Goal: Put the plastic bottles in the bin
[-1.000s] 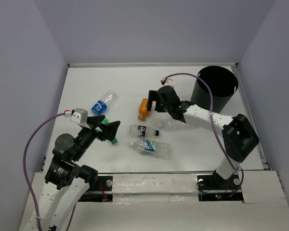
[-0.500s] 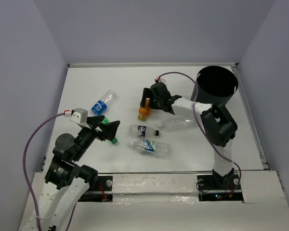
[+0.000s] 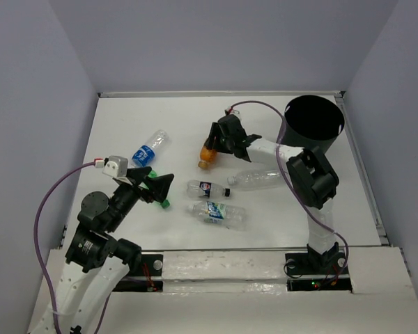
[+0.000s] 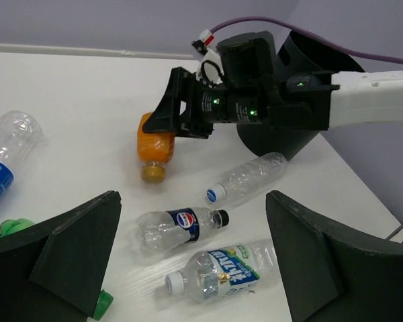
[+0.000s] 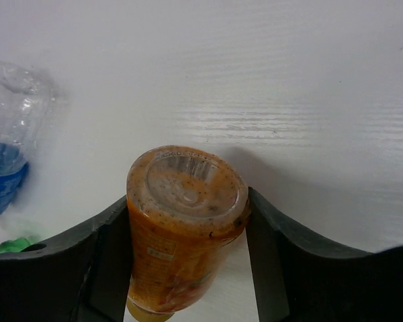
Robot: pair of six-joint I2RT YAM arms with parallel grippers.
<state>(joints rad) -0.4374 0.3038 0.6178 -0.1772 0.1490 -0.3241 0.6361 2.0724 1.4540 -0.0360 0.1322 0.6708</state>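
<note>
Right gripper (image 5: 188, 258) squeezes the small orange plastic bottle (image 5: 185, 221) near its base; it should grip firmly before lifting toward the tall black cylindrical bin (image 3: 322, 142). Left gripper (image 4: 191, 201) gapes wide, empty.

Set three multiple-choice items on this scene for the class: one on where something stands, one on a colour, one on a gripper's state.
1. Where on the table is the bin?
A. far right corner
B. near left corner
C. the middle

2. What colour is the thing between the fingers of the right gripper?
A. blue
B. orange
C. green

3. How is the left gripper?
A. shut on a bottle
B. shut, empty
C. open, empty

Answers: 1 A, the top view shows it at the far right. 2 B, the orange bottle sits between those fingers. 3 C, its fingers stand wide apart.
</note>
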